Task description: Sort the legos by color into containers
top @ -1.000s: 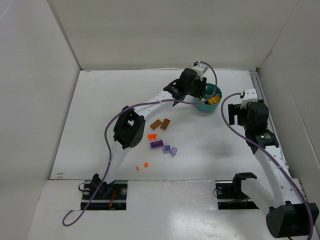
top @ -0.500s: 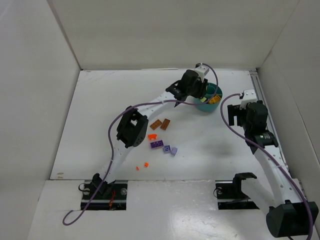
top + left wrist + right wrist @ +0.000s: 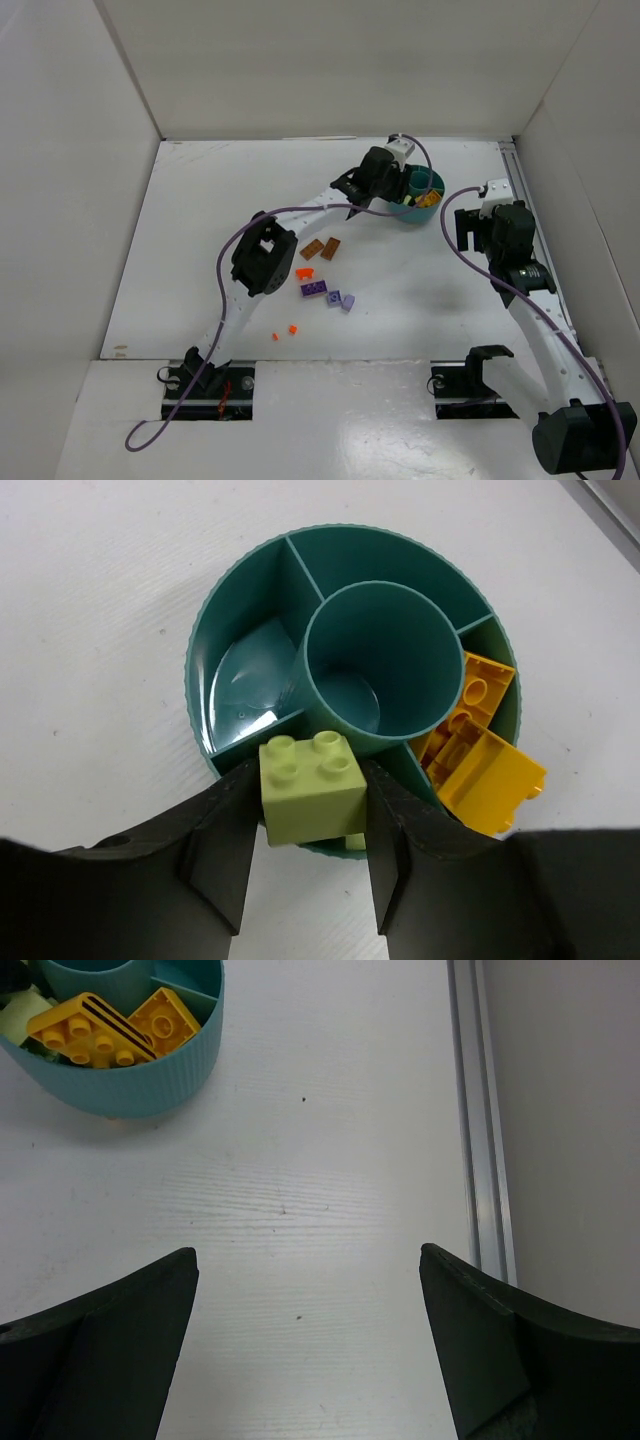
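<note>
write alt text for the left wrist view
A green brick sits between the fingers of the left gripper, over the near rim of a teal dish. Yellow bricks lie in its right compartment; the centre cup is empty.

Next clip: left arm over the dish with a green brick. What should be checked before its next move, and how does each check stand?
1. The light green lego is over an outer compartment of the dish: ok.
2. The left end effector has released it: cannot tell.
3. The yellow-orange legos sit in a separate compartment: ok.
4. The right end effector is open, empty, beside the dish: ok.
5. The table is sorted: not ok; purple lego, brown legos, orange lego lie loose.
</note>
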### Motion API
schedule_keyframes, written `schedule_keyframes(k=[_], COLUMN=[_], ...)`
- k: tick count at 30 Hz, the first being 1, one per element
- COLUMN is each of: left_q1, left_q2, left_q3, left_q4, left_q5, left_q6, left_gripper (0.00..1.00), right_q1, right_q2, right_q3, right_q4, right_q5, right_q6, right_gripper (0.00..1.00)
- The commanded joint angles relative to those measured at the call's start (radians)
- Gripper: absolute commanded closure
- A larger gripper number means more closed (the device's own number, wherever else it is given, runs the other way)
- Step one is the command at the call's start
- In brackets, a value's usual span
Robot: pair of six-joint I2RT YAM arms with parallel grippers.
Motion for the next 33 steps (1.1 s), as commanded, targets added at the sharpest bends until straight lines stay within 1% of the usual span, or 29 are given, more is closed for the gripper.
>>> schedule_keyframes(k=[1,4,5,6,12,14,19,21,22,25,27,29,30,31,32,33], left_q1=[-0.001,-0.001,-0.001,-0.001,-0.001,-0.001,-0.001,-0.001,-0.001,-0.001,-0.001,0.008,0.008,0.022,0.022,0.040], left_q2=[-0.069,-0.046,-0.035,-0.035,-0.067,-0.076,-0.115,-0.130,-0.145,-0.187,-0.210,-0.252,-0.271,-0.292,-0.315,-0.370], left_q3=[0.031,0.076,0.076,0.076,0.041,0.041,0.019,0.010,0.010,0.001,-0.013,-0.057,-0.077,-0.100,-0.126,-0.190], left_q4=[0.043,0.001,-0.011,-0.011,0.007,0.007,0.018,0.029,0.029,0.029,0.029,0.040,0.068,0.081,0.095,0.127], left_q5=[0.019,0.019,0.019,0.019,0.019,0.019,0.019,0.019,0.019,-0.003,-0.030,-0.044,-0.055,-0.055,-0.055,-0.055], left_q6=[0.012,0.023,0.023,0.023,0.023,0.023,0.023,0.014,0.014,0.014,0.014,0.014,0.004,-0.005,-0.028,-0.041], left_gripper=[0.59,0.57,0.55,0.49,0.45,0.40,0.40,0.37,0.34,0.28,0.22,0.16,0.08,0.03,0.00,0.00], right_q1=[-0.005,-0.005,-0.005,-0.005,-0.005,-0.005,-0.005,-0.005,-0.005,-0.005,-0.005,-0.005,-0.005,-0.005,-0.005,-0.005], right_q2=[-0.004,-0.014,-0.014,-0.014,-0.023,-0.023,-0.023,-0.023,-0.023,-0.023,-0.023,-0.023,-0.023,-0.023,-0.023,-0.023], right_q3=[0.001,0.001,0.001,0.001,0.001,0.001,0.001,0.001,0.001,0.001,0.001,-0.008,-0.008,-0.008,-0.008,-0.008], right_q4=[0.058,0.058,0.058,0.058,0.058,0.058,0.058,0.058,0.058,0.068,0.082,0.105,0.105,0.114,0.114,0.114], right_q5=[-0.010,-0.010,-0.010,-0.010,-0.021,-0.021,-0.041,-0.055,-0.055,-0.075,-0.130,-0.157,-0.185,-0.202,-0.214,-0.225], right_q6=[-0.003,-0.003,-0.003,-0.003,-0.003,-0.012,-0.012,-0.021,-0.021,-0.047,-0.068,-0.102,-0.116,-0.116,-0.130,-0.142], right_gripper=[0.04,0.04,0.04,0.04,0.04,0.04,0.04,0.04,0.04,0.04,0.05,0.05,0.05,0.05,0.05,0.05])
